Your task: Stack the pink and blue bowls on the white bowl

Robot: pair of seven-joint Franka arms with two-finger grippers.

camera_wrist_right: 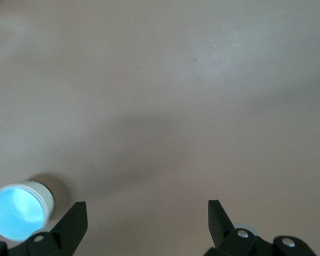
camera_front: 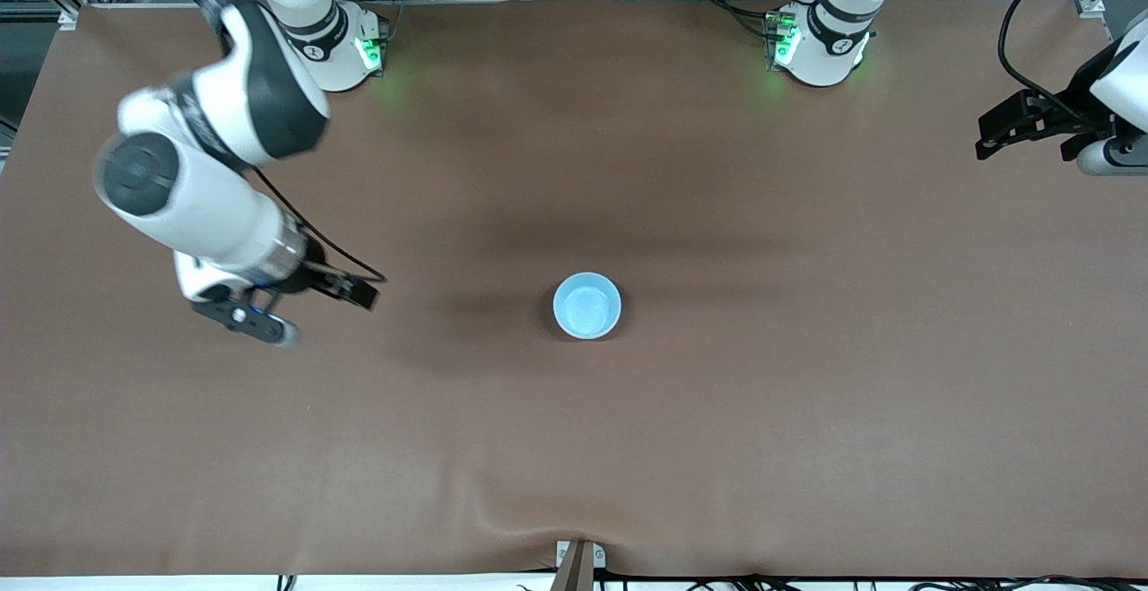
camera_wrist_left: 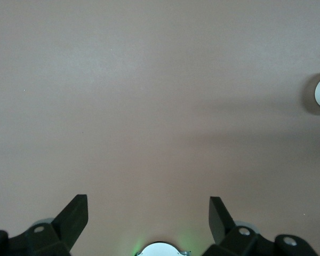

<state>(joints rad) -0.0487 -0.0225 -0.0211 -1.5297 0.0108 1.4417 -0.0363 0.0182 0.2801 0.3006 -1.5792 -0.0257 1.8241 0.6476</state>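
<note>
We recorded one stack of bowls near the middle of the brown desk point(camera_front: 807, 412), upright. The blue bowl point(camera_front: 587, 305) sat on top, its pale blue inside showing; a white outer wall point(camera_wrist_right: 47, 193) showed beneath the rim in the right wrist view. We could not tell whether a pink bowl sat inside the stack.

The right end effector point(camera_front: 296, 313) hung over bare desk, well apart from the stack toward the right arm's end, fingers spread and empty. The left end effector point(camera_front: 1031, 129) hung well apart from the stack over the left arm's end, fingers point(camera_wrist_left: 74, 216) also spread and empty.
</note>
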